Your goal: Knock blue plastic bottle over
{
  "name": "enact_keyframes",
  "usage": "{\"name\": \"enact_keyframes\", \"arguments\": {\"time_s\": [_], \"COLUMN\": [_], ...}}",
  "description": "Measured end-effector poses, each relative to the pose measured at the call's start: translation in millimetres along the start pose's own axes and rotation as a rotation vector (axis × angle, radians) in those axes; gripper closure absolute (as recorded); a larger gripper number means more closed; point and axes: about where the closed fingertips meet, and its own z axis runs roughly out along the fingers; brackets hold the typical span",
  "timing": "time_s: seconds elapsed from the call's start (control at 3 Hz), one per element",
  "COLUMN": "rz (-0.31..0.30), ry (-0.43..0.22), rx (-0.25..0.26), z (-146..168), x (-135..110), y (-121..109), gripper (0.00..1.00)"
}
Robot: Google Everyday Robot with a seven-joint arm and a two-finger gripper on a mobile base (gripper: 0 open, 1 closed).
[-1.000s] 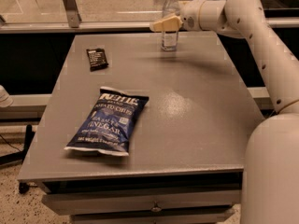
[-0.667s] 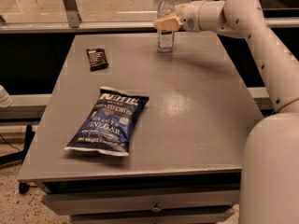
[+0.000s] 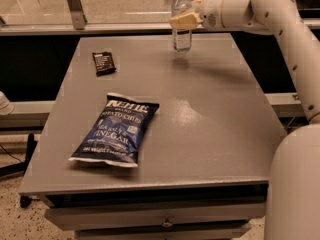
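Note:
The blue plastic bottle [image 3: 182, 38] is a slim clear bottle with a white cap. It is held upright just above the grey table, near the far edge, right of centre. My gripper [image 3: 181, 20] reaches in from the right on the white arm [image 3: 280, 14]. It sits against the bottle's upper half, at mid height, and hides that part of it. The bottle's cap shows above the gripper and its base shows below.
A dark blue chip bag [image 3: 116, 130] lies flat on the near left of the table. A small dark snack bar [image 3: 104, 64] lies at the far left. A rail and floor lie behind the far edge. My white body [image 3: 295, 184] stands at the right.
The gripper has shifted slightly up and away, staying against the bottle. The bottle's base has lifted a little off the table. It hangs upright in the gripper.

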Motion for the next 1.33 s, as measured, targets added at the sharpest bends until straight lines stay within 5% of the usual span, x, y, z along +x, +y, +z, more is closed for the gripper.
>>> {"name": "enact_keyframes", "arguments": {"time_s": [0.33, 0.67, 1.33], "rz": [-0.019, -0.126, -0.444], "ry": [0.037, 0.178, 0.591], "rx": [-0.083, -0.184, -0.305], "z": [-22.2, -49.8, -106.9], "x": [-16.5, -15.7, 25.6], "y": [18.9, 50.0, 102.8], "gripper": [1.00, 1.00, 1.00]}}
